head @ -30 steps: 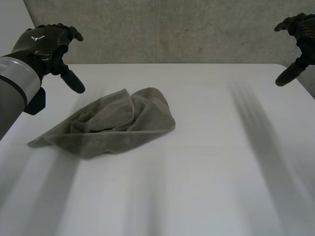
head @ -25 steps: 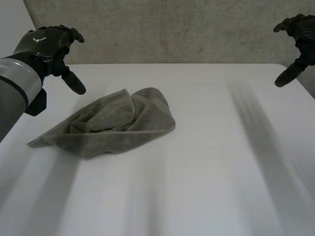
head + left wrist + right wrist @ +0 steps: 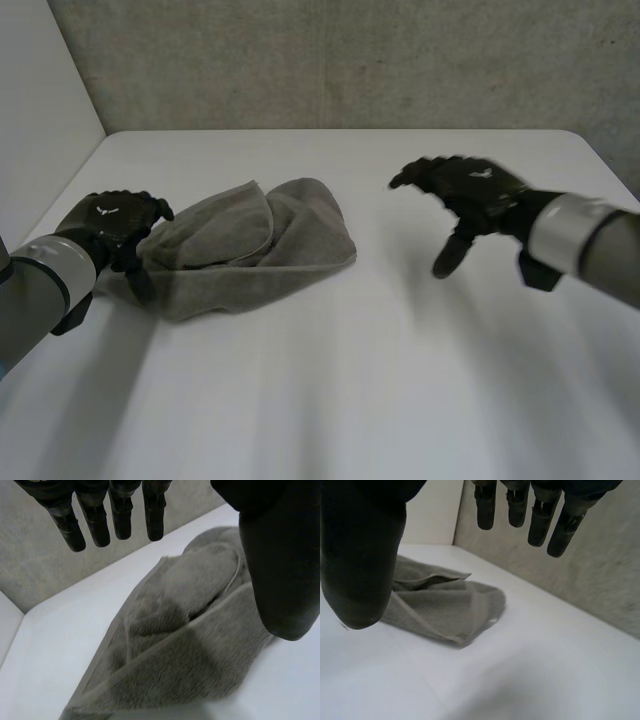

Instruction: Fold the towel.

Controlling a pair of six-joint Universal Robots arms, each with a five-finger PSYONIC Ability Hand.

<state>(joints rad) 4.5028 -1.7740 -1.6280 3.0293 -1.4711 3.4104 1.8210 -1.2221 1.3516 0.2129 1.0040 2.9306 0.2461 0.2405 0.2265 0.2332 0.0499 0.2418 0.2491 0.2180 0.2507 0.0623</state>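
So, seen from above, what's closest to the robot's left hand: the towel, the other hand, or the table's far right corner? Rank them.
From the left hand:
1. Towel, right beside it.
2. Right hand, on the towel's other side.
3. Table's far right corner, farthest back.

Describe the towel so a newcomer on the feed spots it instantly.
On the white table, look toward the robot's left side. The crumpled grey-brown terry towel lies there, at the open black left hand; it is the one soft, rumpled thing there.
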